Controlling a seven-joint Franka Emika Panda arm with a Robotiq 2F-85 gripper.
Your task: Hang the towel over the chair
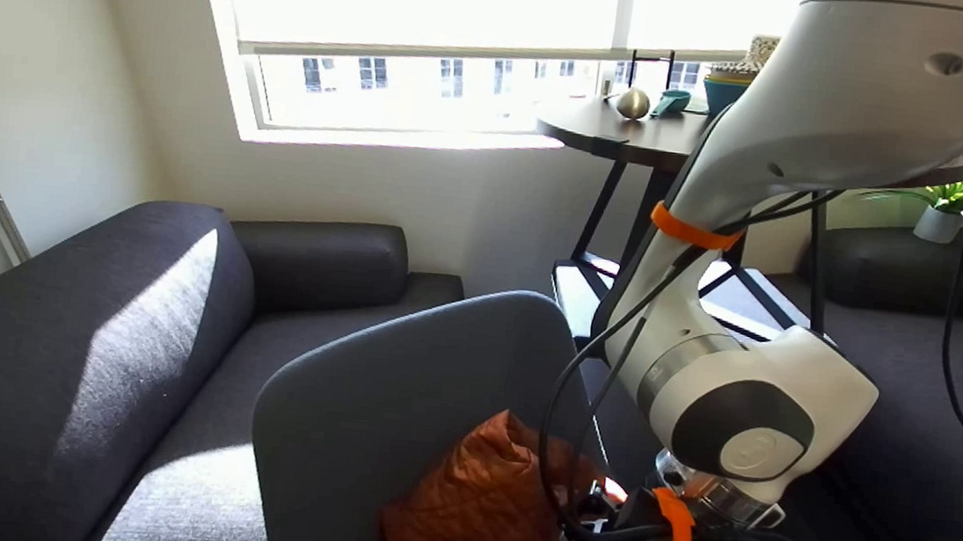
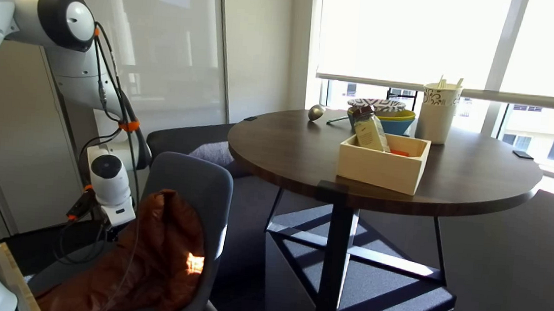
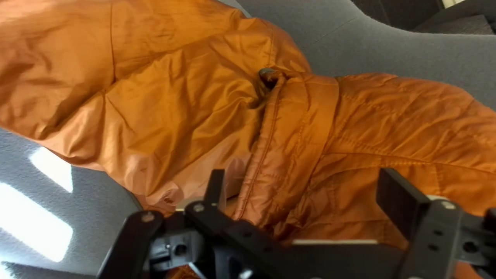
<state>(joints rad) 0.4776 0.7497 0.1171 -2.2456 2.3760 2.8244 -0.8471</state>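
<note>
Your gripper point(image 3: 304, 176) stands wide apart, holding nothing, over the towel point(image 2: 163, 255), heaped on the chair point(image 2: 196, 174), lower left in an exterior view; pinch too thin a fold and it may slip.

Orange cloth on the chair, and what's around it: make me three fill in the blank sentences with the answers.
The highest part of the cloth lies ____ the top edge of the chair.
In the wrist view, the pincer is not shut but ____.
The wooden box stands on the round ____.
Missing words: below; open; table.
</note>
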